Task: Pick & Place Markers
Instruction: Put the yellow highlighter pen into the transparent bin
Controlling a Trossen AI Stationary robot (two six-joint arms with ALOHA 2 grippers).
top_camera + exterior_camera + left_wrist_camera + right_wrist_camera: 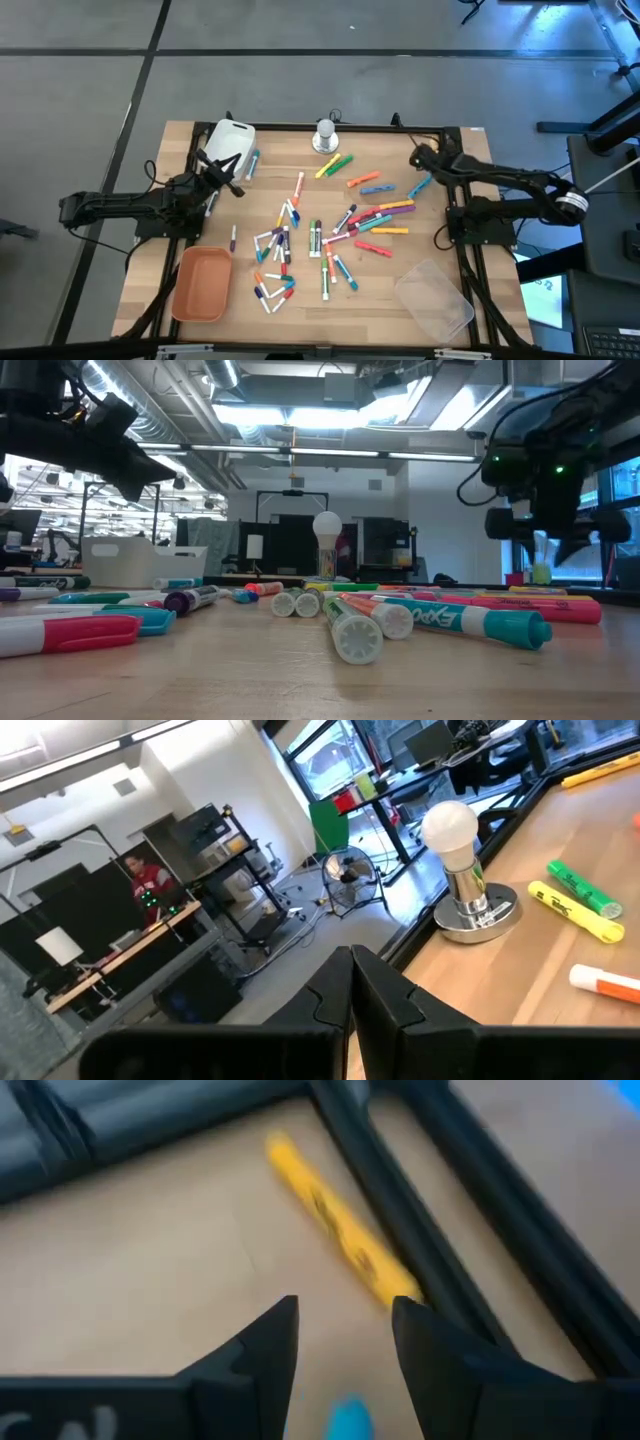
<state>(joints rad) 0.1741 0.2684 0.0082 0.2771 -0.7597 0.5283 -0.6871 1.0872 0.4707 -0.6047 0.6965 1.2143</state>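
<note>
The markers lie scattered mid-frame on the worktop; light, stiff, round barrels (apt to roll), best pinched across the middle. The right pincer, upper right in the high view, stands open and empty over a yellow marker. The left pincer, upper left, is closed, empty.

left end effector closed, raised | right end effector fingers parted, raised

Markers: dozens. Trays: one orange, one white, one clear.
</note>
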